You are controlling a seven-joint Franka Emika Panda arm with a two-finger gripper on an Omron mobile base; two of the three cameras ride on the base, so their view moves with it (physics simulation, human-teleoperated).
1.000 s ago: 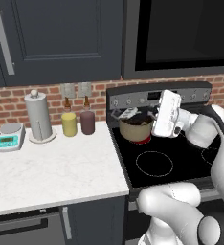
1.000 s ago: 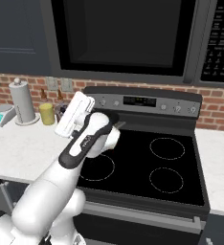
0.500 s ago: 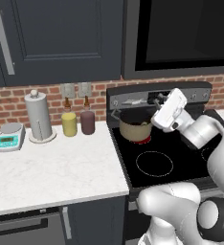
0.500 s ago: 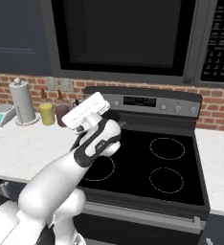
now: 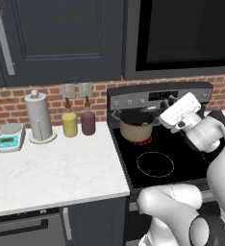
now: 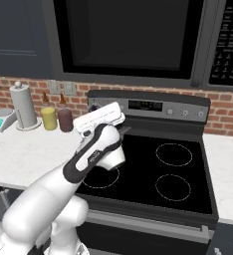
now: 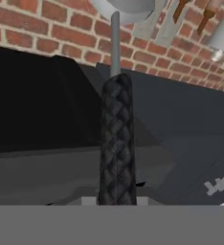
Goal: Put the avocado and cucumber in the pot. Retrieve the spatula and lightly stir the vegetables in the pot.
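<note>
**Spatula in the gripper, beside the pot**

The pot sits on the back left burner of the stove. That burner glows red under it. Something small and greenish shows just inside the pot's rim. It may be the cucumber, but it is too small to be sure. I cannot make out the avocado.

The gripper is just to the right of the pot and a bit higher than its rim. In the hand view, the black handle of the spatula runs straight up from the bottom middle, and a thin silver stem goes on past it toward a silver head at the top edge. The spatula looks clamped in the gripper, though the tips themselves are hidden under the handle.

Left of the pot, on the white surface, stand two jars, a paper towel roll and a small scale. None of the vegetables lie there.

My guess is that the vegetables are in the pot and the spatula has been fetched. What is left is the stirring: bring the spatula head down into the pot and move it gently around.
</note>
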